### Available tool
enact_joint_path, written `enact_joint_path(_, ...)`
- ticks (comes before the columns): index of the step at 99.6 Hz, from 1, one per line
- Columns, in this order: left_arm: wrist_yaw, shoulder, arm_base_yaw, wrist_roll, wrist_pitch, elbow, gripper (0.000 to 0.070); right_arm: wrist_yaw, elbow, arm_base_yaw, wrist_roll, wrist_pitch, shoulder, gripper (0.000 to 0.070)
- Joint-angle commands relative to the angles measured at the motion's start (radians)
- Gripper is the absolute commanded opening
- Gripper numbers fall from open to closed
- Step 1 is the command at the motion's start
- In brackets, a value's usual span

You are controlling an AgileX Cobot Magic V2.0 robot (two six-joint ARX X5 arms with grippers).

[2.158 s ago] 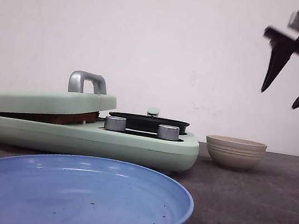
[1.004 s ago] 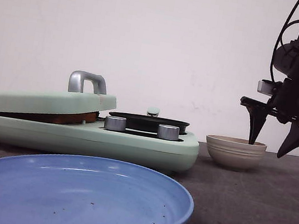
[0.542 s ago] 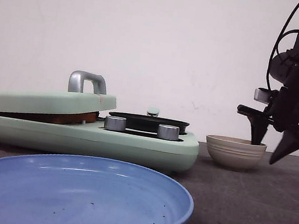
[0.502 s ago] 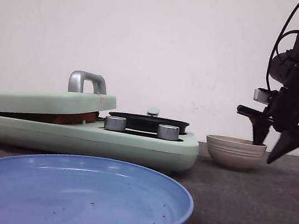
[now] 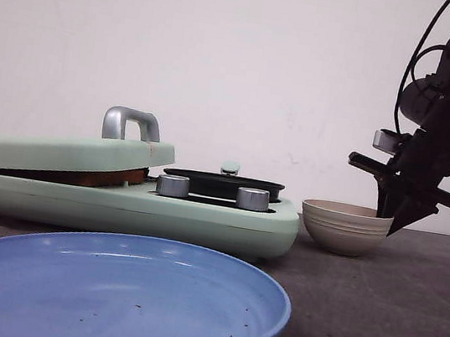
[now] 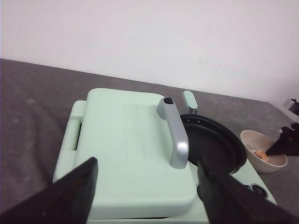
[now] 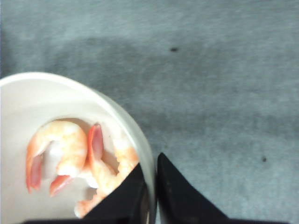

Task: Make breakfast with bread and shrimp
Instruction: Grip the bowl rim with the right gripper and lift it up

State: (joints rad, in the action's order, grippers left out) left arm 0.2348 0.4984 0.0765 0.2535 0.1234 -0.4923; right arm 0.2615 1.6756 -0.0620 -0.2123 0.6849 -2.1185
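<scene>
A plain white wall [image 5: 224,58] closes off the far side, running from nine o'clock across to three o'clock with only a few faint scuff marks near its base. Below it lies the surface [image 5: 373,309], covered in a dark grey, slightly fuzzy material that meets the wall in a straight line. Seen close from above, this covering [image 7: 224,70] shows a couple of tiny dark specks. The light is soft and even, throwing gentle, blurred shadows.
</scene>
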Motion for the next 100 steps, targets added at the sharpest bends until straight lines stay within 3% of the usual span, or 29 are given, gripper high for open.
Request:
enact_joint_path(1, -0.002, 0.004, 0.001, 0.002, -0.011, -0.003, 0.0354, 0.006, 0.026, -0.003, 0.011, -0.001, -0.024, 0.0)
enact_joint_path(67, -0.002, 0.004, 0.001, -0.002, -0.01, -0.003, 0.0354, 0.107, 0.026, -0.005, 0.018, 0.012, 0.142, 0.0)
enact_joint_path(100, -0.002, 0.004, 0.001, -0.002, -0.011, -0.003, 0.0354, 0.134, 0.027, -0.06, 0.017, -0.077, 0.222, 0.0)
